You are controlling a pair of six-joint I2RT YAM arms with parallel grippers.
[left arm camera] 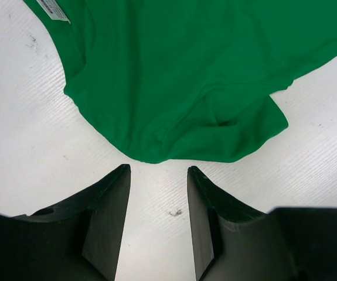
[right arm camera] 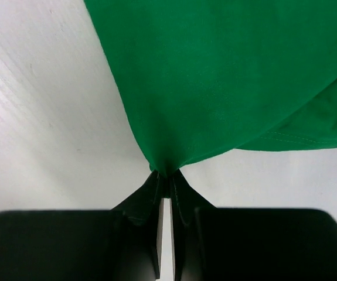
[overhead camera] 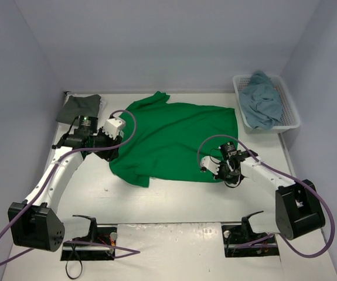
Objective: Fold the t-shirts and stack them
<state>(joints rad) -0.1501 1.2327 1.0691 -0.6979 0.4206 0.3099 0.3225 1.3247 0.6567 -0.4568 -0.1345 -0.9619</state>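
1. Shirt status: green t-shirt (overhead camera: 177,140) (left arm camera: 186,76) (right arm camera: 227,76) is spread on the white table (overhead camera: 174,199), about centre, between the two arms. It is mostly flat; the near-left part is bunched and folded over itself.
2. Near-right edge of that shirt: right gripper (overhead camera: 214,171) (right arm camera: 163,175) sits right on it. In the wrist view its fingers (right arm camera: 150,193) are pressed together with a tip of green cloth pinched between them. The cloth narrows to a point at the fingertips and fans out wide beyond.
3. Left edge of the shirt: left gripper (overhead camera: 111,151) (left arm camera: 158,170) is raised well above the table. Its jaws are apart with nothing between them, and bare table shows in the gap. The fingers (left arm camera: 112,199) stop just short of the shirt's rounded edge, with no contact visible.
4. The left wrist view also shows a sewn label (left arm camera: 54,7) on the green cloth at the top-left of the picture, and a folded-over flap towards the right.
5. Far-left corner of the table: dark grey t-shirt (overhead camera: 77,108), folded, just beyond the left arm's wrist. A white cloth (overhead camera: 102,105) shows along its right side; I cannot tell what it is.
6. Far-right corner: teal-blue t-shirt (overhead camera: 262,102), crumpled inside the white lattice basket (overhead camera: 289,99), well apart from the green one.
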